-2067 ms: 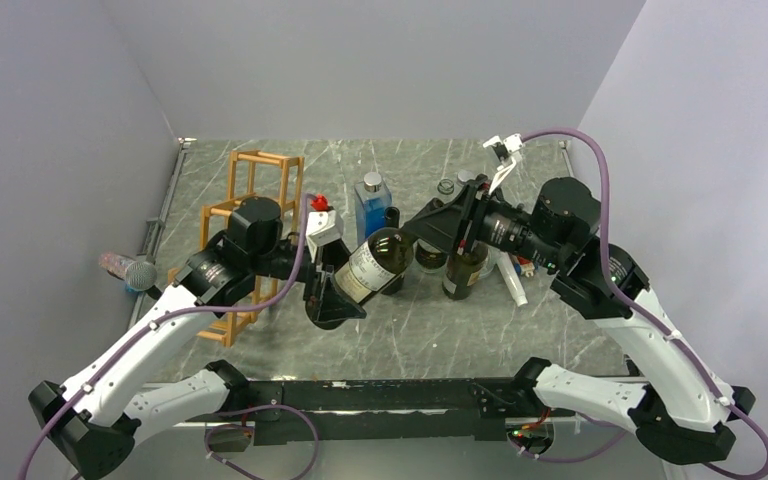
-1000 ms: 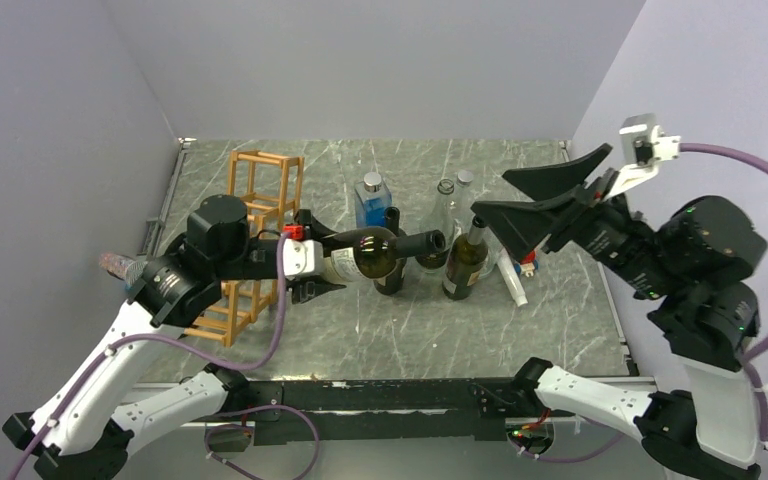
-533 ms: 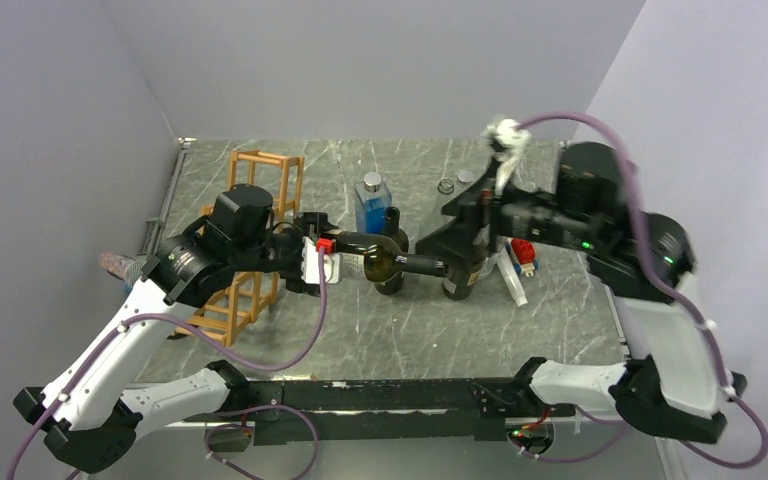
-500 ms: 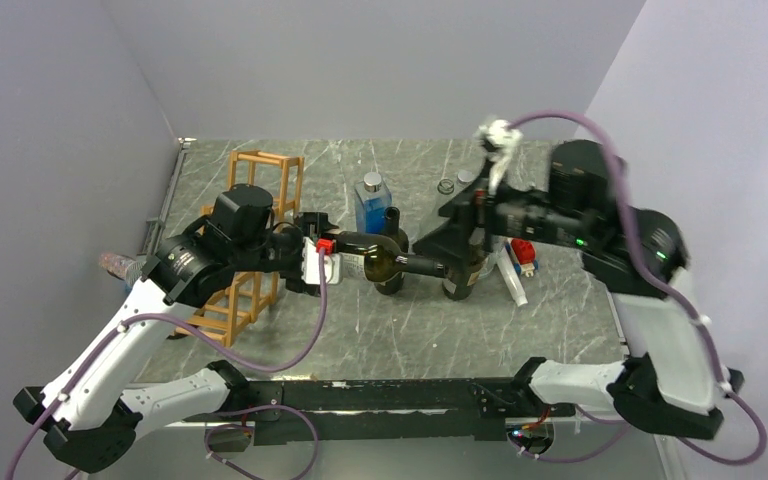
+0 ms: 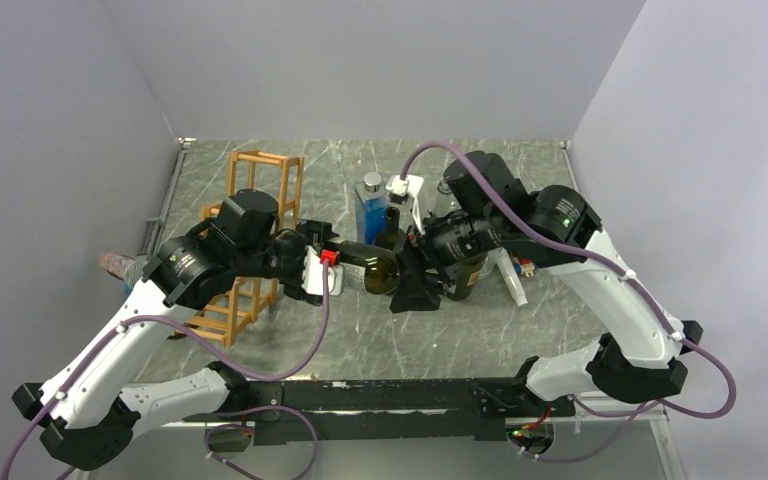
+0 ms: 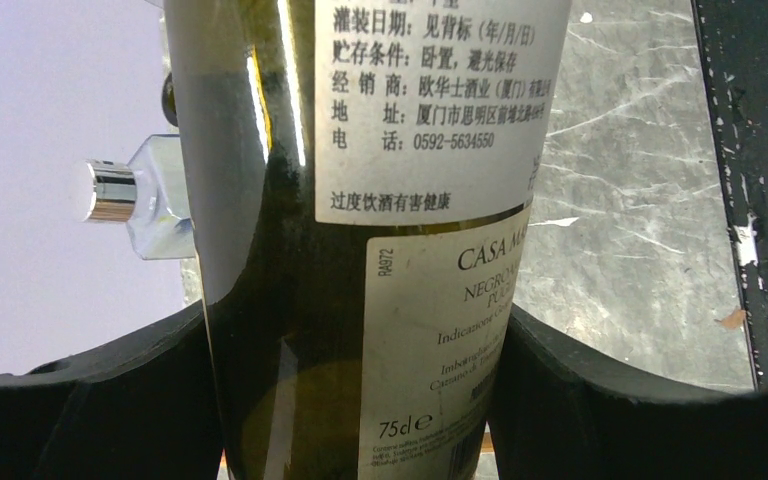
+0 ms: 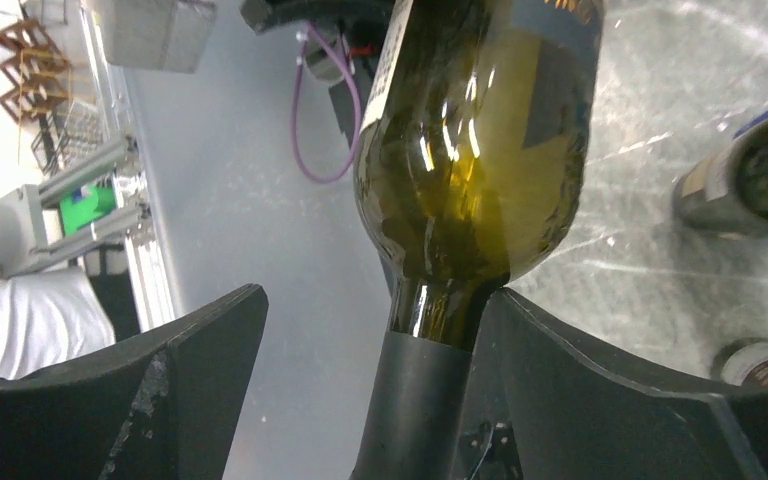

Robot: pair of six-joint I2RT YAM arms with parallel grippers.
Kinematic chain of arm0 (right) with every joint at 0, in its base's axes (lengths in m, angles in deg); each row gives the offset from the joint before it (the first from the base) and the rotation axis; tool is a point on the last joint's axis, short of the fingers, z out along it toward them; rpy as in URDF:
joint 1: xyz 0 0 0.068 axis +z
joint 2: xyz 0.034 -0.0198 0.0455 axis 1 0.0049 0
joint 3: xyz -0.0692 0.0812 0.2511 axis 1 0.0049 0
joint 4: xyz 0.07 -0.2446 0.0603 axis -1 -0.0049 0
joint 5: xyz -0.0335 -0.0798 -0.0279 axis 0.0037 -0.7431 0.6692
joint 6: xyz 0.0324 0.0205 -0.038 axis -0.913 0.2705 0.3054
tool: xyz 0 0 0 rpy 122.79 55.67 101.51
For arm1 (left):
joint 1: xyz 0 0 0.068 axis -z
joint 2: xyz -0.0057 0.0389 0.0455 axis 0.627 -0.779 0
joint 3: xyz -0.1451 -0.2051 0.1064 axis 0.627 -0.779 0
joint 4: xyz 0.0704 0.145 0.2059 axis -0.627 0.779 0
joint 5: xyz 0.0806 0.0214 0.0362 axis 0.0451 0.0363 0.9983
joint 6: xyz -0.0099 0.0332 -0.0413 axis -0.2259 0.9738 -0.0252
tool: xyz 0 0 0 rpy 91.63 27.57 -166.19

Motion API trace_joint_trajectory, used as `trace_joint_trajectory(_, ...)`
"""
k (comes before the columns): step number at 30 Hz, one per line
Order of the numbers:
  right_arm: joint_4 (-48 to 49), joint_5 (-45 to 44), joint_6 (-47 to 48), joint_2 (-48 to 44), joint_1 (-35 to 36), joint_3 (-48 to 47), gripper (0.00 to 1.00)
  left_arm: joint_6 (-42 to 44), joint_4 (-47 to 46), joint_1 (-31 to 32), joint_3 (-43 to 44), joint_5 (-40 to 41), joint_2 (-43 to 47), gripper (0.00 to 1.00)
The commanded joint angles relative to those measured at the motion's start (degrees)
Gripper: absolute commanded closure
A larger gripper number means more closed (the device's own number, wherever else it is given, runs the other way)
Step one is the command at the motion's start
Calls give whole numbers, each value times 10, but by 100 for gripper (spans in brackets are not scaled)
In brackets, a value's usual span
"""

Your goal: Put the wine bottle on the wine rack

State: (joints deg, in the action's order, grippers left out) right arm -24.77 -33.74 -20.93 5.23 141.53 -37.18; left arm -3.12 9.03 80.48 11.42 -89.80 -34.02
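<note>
Down and leftward since the frame a second ago, when it hung raised just right of the centre, my right arm now reaches into the centre of the overhead view. There the wine bottle [image 5: 374,268] lies roughly level above the grey marbled worktop [image 5: 520,330], its neck pointing toward the right of the frame.

My left fingers [image 6: 90,420] are clamped on the bottle's labelled body, one pressed against each side in the left wrist view. My right fingers [image 7: 610,400] stand spread around the dark-capped neck just below the shoulder. One sits close beside the glass, the other is well apart from it, and they have no hold on the bottle.

The wine rack [image 5: 265,154], orange-brown sticks in stepped cells, stands at the upper left of the overhead frame, partly behind my left arm. The bottle is to the right of it and not on it. A blue bottle [image 5: 371,205] with a silver cap stands upright just above the held bottle in that frame.
</note>
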Motion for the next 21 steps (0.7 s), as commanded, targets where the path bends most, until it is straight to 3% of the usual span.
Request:
trace_joint_trajectory(1,-28,-18,10,12,28,24,14,3,-57,5,7,-22,14,99)
trace_joint_trajectory(10,16,-45,-22,35,80,45,24,-34,-49,5,19,-34,8,99)
trace_joint_trajectory(17,58,-78,-43,25,106,76,41,-56,-80,5,-3,-20,31,99)
trace_joint_trajectory(19,64,-90,-49,22,110,81,54,-58,-83,5,-7,-15,33,99)
trace_joint_trajectory(21,68,-99,-50,22,111,85,90,-59,-86,5,-9,-15,35,99)
